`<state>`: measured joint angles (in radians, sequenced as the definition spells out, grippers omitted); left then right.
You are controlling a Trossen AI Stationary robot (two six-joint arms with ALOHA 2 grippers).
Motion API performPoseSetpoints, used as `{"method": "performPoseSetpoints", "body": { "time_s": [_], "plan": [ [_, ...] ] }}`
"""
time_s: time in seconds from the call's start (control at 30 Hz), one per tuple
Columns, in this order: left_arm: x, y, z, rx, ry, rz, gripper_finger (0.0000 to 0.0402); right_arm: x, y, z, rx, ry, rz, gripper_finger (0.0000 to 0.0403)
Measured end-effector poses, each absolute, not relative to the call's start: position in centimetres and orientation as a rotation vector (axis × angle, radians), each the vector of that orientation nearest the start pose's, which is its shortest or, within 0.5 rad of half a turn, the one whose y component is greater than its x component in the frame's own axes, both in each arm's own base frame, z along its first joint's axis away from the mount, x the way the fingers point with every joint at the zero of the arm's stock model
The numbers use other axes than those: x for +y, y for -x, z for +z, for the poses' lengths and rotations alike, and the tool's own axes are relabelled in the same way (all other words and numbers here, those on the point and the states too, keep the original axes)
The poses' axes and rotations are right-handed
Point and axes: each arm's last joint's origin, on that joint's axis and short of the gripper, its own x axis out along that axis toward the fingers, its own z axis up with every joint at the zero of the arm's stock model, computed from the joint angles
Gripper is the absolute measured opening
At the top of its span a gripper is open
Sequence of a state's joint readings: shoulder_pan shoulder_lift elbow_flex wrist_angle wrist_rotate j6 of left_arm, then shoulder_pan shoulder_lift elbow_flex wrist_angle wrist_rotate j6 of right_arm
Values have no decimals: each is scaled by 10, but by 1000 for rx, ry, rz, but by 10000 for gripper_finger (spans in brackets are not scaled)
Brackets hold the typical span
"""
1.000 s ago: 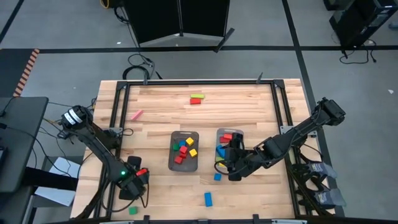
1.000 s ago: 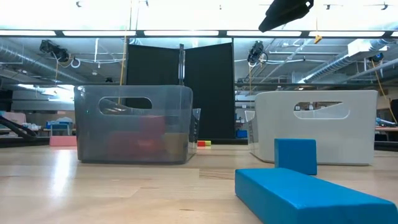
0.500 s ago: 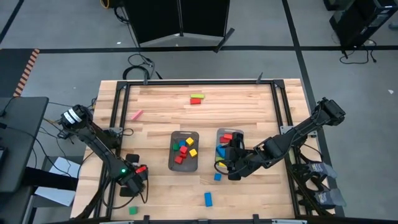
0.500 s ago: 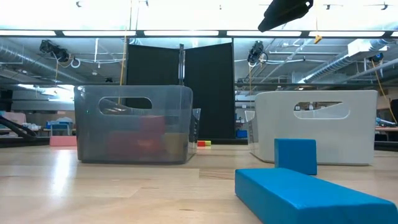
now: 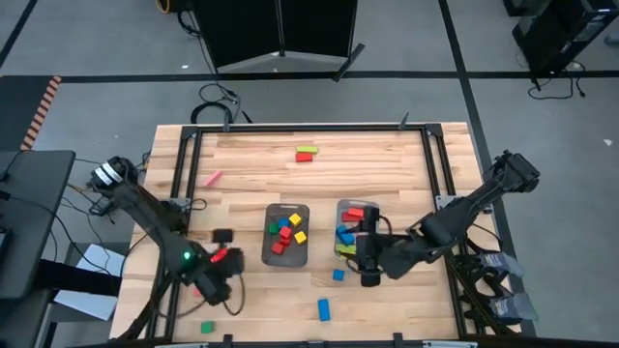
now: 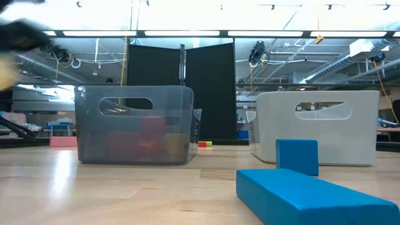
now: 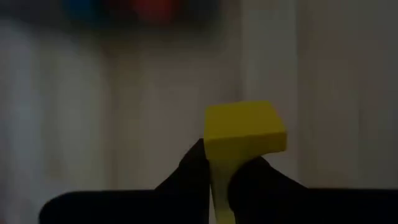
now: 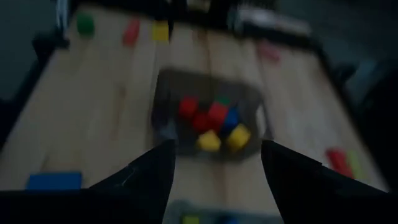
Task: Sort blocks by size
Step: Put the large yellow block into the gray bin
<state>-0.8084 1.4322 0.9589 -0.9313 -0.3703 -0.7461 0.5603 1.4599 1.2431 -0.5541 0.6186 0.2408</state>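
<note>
My left gripper (image 5: 222,242) is over the table's left part, beside the dark grey tray (image 5: 272,253), and is shut on a yellow block (image 7: 244,127). My right gripper (image 8: 217,149) stands open over the near end of the pale tray (image 5: 340,215) and points toward the table's left. It has nothing between its fingers. Both trays hold coloured blocks. Loose on the table lie a blue cube (image 5: 338,275), a blue bar (image 5: 323,309), a green cube (image 5: 206,328), a pink bar (image 5: 213,179) and a green and a red bar (image 5: 306,153). My left gripper pinches the yellow block by one end (image 7: 219,167) between its two fingertips. The rest of the block stands out past the fingertips. Nothing else touches it in the left wrist view.
In the low view the blue bar (image 6: 312,194) and the blue cube (image 6: 297,156) lie in front of the pale tray (image 6: 315,128). The dark tray (image 6: 134,125) stands to the left. A metal frame (image 5: 290,129) runs round the table.
My left gripper has gone from the near left corner up and toward the far and right edges, toward the dark tray. It now blurs the low view's top left. My right gripper has drawn back a little toward the near edge and left the top of the low view.
</note>
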Motion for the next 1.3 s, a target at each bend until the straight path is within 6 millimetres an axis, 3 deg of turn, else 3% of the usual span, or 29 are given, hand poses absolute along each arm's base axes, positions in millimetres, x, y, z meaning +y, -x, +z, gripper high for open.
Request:
{"method": "performPoseSetpoints", "body": {
  "time_s": [0.1,0.37,0.57,0.8,0.97,1.2,1.3],
  "plan": [
    [-162,-209,233,889,-105,148,34,155,-265,330,515,236,-121,249],
    [-118,-319,247,337,-48,86,34,166,-245,366,299,306,-114,244],
    [-76,-374,218,232,3,51,34,172,-235,374,252,308,-154,240],
    [-63,-430,193,190,54,30,34,176,-231,374,244,317,-161,240],
    [-58,-452,182,211,110,17,48,177,-230,374,243,307,-159,236],
    [-59,-448,182,306,89,18,217,181,-227,374,241,289,-144,244],
    [-62,-436,194,261,88,43,258,183,-227,371,250,255,-139,245]
  ]
}}
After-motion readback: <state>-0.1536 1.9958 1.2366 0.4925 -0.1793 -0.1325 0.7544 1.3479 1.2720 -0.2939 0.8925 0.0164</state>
